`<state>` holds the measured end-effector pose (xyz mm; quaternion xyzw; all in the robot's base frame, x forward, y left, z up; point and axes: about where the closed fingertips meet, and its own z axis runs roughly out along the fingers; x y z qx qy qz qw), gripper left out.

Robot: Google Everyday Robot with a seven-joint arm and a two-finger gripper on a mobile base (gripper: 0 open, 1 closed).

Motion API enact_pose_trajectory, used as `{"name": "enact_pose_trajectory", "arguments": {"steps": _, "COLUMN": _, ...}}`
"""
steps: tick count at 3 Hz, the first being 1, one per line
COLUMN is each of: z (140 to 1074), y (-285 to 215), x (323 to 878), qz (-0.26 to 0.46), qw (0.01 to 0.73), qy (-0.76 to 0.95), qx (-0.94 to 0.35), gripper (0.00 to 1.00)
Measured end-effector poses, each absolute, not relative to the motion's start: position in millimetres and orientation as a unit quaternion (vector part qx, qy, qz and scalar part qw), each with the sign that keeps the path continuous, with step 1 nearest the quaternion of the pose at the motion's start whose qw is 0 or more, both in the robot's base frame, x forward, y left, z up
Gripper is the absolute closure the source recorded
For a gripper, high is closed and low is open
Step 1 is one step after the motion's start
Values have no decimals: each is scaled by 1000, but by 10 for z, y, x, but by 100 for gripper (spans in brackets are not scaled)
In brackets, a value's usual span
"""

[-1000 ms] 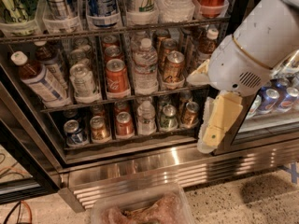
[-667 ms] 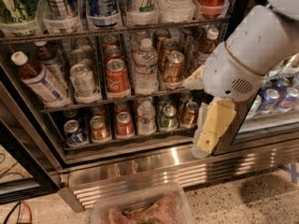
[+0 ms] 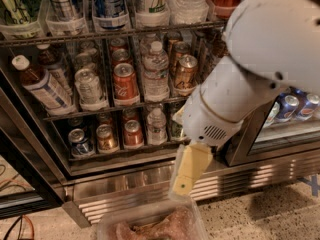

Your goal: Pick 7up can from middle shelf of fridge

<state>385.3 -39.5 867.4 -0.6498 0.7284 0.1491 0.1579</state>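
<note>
The 7up can (image 3: 90,87), pale silver with green print, stands in a clear lane on the middle shelf (image 3: 107,107) of the fridge (image 3: 55,159), left of centre. A tea bottle (image 3: 37,83) leans to its left. A red-orange can (image 3: 125,81), a water bottle (image 3: 156,72) and a gold-brown can (image 3: 185,72) stand to its right. My gripper (image 3: 184,181) hangs tan-coloured from the big white arm (image 3: 250,79), low in front of the steel base grille (image 3: 130,191). It is below the shelf and well to the right of the 7up can, not touching it.
The top rack (image 3: 100,34) holds tall cans in clear tubs. The bottom rack holds short cans (image 3: 106,137). A clear plastic bin (image 3: 150,224) lies on the floor in front. A second cooler with blue cans (image 3: 289,107) stands at right. The black door frame (image 3: 25,174) is at left.
The white arm has swung left and nearer to the camera, hiding more of the fridge's right side. The gripper has moved left and down in front of the grille. The cans have not moved.
</note>
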Motion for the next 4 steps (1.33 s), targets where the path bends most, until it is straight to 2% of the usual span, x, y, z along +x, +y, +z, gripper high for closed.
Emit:
{"name": "enact_pose_trajectory", "arguments": {"steps": 1, "z": 8443, "y": -118, "x": 3710, "qz": 182, "qw": 145, "qy": 710, "qx": -665, "gripper": 0}}
{"name": "enact_pose_trajectory", "arguments": {"steps": 2, "z": 8443, "y": -117, "x": 3710, "qz": 182, "qw": 145, "qy": 710, "qx": -664, "gripper": 0}}
{"name": "enact_pose_trajectory", "arguments": {"steps": 4, "z": 7971, "y": 313, "x": 3573, "qz": 198, "qw": 179, "qy": 749, "qx": -606, "gripper": 0}}
